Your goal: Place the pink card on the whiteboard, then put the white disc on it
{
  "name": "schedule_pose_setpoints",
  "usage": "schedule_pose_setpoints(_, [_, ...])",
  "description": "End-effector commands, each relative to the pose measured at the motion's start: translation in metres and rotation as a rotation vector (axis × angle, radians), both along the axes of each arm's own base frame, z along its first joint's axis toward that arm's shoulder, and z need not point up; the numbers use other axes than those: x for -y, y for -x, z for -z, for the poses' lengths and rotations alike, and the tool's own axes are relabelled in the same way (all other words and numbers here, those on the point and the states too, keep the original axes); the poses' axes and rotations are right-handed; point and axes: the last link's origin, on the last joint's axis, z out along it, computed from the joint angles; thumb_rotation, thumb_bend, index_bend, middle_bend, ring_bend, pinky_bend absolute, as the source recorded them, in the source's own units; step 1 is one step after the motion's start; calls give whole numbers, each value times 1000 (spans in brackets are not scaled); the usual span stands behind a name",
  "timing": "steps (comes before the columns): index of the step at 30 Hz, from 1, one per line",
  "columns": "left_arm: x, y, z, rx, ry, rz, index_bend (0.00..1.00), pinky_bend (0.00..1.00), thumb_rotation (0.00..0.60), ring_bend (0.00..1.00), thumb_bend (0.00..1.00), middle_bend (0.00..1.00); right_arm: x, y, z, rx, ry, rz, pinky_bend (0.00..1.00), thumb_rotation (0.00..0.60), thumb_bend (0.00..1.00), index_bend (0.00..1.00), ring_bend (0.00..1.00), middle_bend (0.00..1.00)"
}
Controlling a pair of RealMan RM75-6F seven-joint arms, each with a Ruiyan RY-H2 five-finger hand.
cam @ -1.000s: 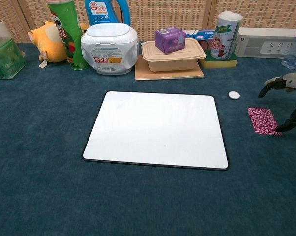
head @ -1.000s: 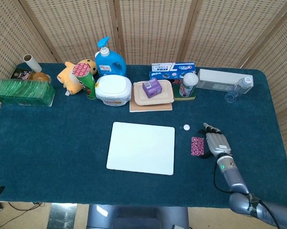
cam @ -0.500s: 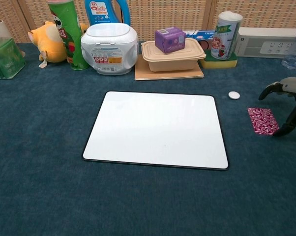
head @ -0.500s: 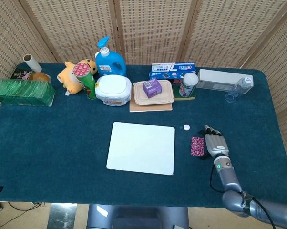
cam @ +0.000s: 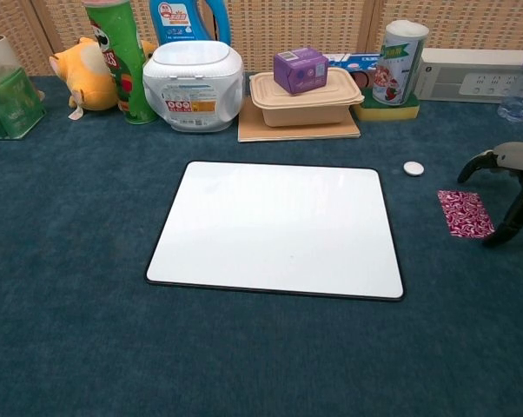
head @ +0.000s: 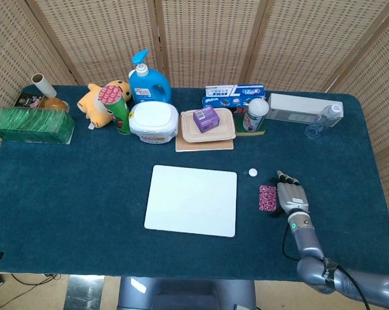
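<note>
- Lying flat on the cloth just right of the whiteboard (cam: 274, 228), the pink card (cam: 465, 214) is looking thin, light and bendy.
- Resting beside it, the right hand (cam: 515, 178) is holding nothing, fingers spread.
- Pinching the card's right edge is likely the easiest hold.
- The white disc (cam: 413, 168) is sitting nearby, small and light.

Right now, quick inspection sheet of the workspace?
Surface: dark teal cloth table, flat.
Job's things: pink card lies on the cloth right of the whiteboard; white disc on the cloth behind it; whiteboard bare.
Clutter: back row with plush toy, detergent bottle, lidded food box, clear bottle.
Hands: right hand beside the card, fingers apart, holding nothing; left hand not in view.
Cables: one along the right arm, others on the floor.
Surroundings: woven screen panels behind.
</note>
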Motion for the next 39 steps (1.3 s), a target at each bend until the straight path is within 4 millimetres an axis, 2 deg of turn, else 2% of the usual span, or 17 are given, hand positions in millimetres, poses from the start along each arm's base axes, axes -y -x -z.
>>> schedule_pose_setpoints(1, [0, 0, 0, 1, 0, 0, 0, 0, 600, 0, 127, 0, 0, 0, 1, 2, -2, 3, 0, 600, 170, 147, 0, 0])
schedule_pose_setpoints(16, [-1, 0, 0, 1, 0, -2, 0, 0, 600, 0, 128, 0, 6, 2, 6, -3, -12, 22, 0, 600, 187, 190, 0, 0])
schedule_pose_setpoints(24, [-1, 0, 0, 2, 1, -1, 0, 0, 600, 0, 127, 0, 7, 2, 6, 0, -14, 31, 0, 600, 221, 255, 0, 0])
schedule_pose_setpoints(33, [-1, 0, -1, 3, -2, 0, 0, 0, 600, 0, 127, 0, 7, 3, 6, 8, 10, 19, 0, 600, 252, 383, 0, 0])
schedule_pose_setpoints(39, [-1, 0, 0, 2, -2, 0, 0, 0, 600, 0, 127, 0, 4, 3, 4, 22, 38, -6, 0, 600, 253, 409, 0, 0])
